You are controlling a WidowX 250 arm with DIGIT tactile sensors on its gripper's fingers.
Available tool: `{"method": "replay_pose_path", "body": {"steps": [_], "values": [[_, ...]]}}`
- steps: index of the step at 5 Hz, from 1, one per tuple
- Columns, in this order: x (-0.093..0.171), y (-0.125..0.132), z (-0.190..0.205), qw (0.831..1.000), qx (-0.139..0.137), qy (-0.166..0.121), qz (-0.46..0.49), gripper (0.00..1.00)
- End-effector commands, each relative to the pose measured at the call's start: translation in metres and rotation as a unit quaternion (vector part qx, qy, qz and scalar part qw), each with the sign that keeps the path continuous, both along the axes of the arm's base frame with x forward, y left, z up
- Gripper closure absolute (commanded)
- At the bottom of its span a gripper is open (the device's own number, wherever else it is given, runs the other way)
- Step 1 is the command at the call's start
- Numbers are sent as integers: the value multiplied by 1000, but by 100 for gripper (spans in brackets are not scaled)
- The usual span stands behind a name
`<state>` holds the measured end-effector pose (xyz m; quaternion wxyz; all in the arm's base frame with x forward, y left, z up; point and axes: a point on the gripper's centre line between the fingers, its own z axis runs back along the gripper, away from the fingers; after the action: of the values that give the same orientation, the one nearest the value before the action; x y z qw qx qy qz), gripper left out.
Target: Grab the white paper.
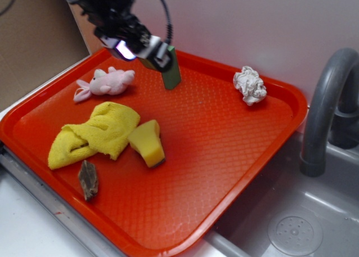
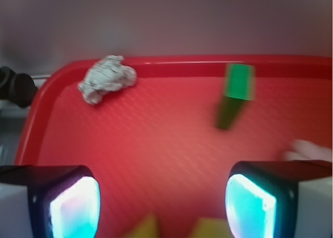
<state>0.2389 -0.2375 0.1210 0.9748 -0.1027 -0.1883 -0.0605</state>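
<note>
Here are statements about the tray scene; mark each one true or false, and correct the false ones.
1. The white paper lies on the orange tray. True.
2. The gripper holds the white paper. False: its jaws stand open and empty, apart from the paper.
3. The yellow sponge wedge touches the yellow cloth. True.
4. The green block lies flat beside the faucet. False: it stands upright on the tray near the gripper.
5. The pink plush toy is in the sink. False: it lies on the tray.
</note>
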Motion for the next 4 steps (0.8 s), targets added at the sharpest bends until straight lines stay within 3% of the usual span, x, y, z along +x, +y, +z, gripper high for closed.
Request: {"method": "replay_pose_path", "body": {"steps": [1,2,4], "values": [[41,-55,3,993,-76,-9,88,0],[55,-68,-6,989,-98,1,115,0],[75,-92,-17,988,-75,-5,139,0]]}}
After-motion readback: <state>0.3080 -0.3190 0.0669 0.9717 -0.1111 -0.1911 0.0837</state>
